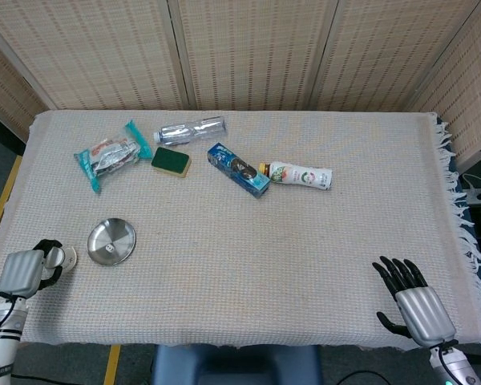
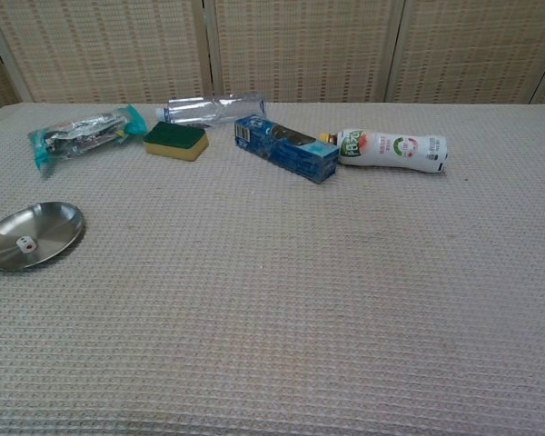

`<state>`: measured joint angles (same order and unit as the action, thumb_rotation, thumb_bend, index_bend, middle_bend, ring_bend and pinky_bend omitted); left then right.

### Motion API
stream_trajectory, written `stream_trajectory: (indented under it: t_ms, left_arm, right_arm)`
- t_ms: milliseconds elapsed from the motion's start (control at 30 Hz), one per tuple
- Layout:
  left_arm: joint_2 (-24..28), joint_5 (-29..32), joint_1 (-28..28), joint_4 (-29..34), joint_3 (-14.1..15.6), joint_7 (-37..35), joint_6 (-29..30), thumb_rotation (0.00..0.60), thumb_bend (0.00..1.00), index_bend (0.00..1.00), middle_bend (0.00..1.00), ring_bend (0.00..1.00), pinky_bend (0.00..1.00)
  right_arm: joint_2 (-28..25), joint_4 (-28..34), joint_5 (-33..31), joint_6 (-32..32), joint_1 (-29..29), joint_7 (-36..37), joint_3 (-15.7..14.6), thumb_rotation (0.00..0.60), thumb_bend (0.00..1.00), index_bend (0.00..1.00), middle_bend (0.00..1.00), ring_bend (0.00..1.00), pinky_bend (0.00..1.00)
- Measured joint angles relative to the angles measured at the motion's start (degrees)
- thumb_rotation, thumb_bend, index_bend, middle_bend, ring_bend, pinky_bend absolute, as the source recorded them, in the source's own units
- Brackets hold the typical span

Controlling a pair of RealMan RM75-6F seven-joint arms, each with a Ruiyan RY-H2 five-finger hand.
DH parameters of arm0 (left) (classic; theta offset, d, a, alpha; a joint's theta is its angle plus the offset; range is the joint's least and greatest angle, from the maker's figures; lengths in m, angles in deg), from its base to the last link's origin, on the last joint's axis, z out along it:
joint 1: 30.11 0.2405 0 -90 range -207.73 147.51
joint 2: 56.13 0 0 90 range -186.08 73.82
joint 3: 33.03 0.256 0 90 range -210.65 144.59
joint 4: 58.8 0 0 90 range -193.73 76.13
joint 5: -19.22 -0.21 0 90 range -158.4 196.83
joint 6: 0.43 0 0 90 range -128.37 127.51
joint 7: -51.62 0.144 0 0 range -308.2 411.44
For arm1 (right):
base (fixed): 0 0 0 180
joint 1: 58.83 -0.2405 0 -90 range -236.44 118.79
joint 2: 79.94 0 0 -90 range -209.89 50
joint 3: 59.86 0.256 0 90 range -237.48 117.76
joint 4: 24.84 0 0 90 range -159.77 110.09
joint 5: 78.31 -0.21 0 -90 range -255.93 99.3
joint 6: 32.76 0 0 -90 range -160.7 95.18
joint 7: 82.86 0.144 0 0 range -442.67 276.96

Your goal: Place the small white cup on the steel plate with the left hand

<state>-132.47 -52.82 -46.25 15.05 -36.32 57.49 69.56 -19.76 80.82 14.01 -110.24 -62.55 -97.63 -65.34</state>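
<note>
Sitting bare but for a die, steel plate point(image 1: 111, 241); small white cup point(image 1: 63, 257) beside.

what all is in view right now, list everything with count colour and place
plate: 1, steel, near left of the table, nothing on it but a small white die
cup: 1, white, left of the plate, held in the left hand
snack pack: 1, teal and silver, far left
sponge: 1, green on yellow, right of the snack pack
clear bottle: 1, transparent, lying behind the sponge
box: 1, blue, far centre, lying flat
white bottle: 1, white with green and red label, lying right of the box
table: 1, beige woven cloth
left hand: 1, grey, near left edge, holding the cup
right hand: 1, grey with black fingers, near right corner, fingers spread, holds nothing
</note>
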Motion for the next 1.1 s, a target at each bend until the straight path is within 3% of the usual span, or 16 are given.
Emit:
stream_trajectory:
  t_ms: [67,233,333,667,1100]
  left_arm:
    - [0.14,0.05,-0.07,0.20,0.17,0.00,-0.90,0.600,0.39,0.37,0.56,0.49,0.61]
    - [1.03,-0.52,0.03,1.38,0.42,-2.43,-2.04,0.600,0.35,0.03,0.17,0.18,0.52]
    - [2.20,-1.69,0.23,2.59,0.66,-5.40,-2.12,0.600,0.34,0.00,0.02,0.04,0.42]
    - [5.79,-5.87,2.20,7.03,1.93,-9.05,0.98,0.600,0.32,0.00,0.00,0.00,0.28]
    - [9.18,-12.92,11.97,15.92,4.34,-1.97,20.67,0.600,0.32,0.00,0.00,0.00,0.24]
  right_arm:
    - [-0.05,0.01,0.11,-0.23,0.11,0.05,0.00,0.525,0.19,0.00,0.00,0.00,0.00]
    - [-0.08,-0.06,0.09,0.00,0.04,0.13,0.00,0.526,0.19,0.00,0.00,0.00,0.00]
    - [-0.10,-0.04,0.21,0.02,0.01,0.18,-0.02,0.525,0.19,0.00,0.00,0.00,0.00]
    - [-0.36,0.19,1.30,-1.12,0.53,0.29,-0.28,0.527,0.19,0.00,0.00,0.00,0.00]
    - [-0.32,-0.37,2.45,-2.26,0.83,0.95,-0.09,0.527,0.19,0.00,0.00,0.00,0.00]
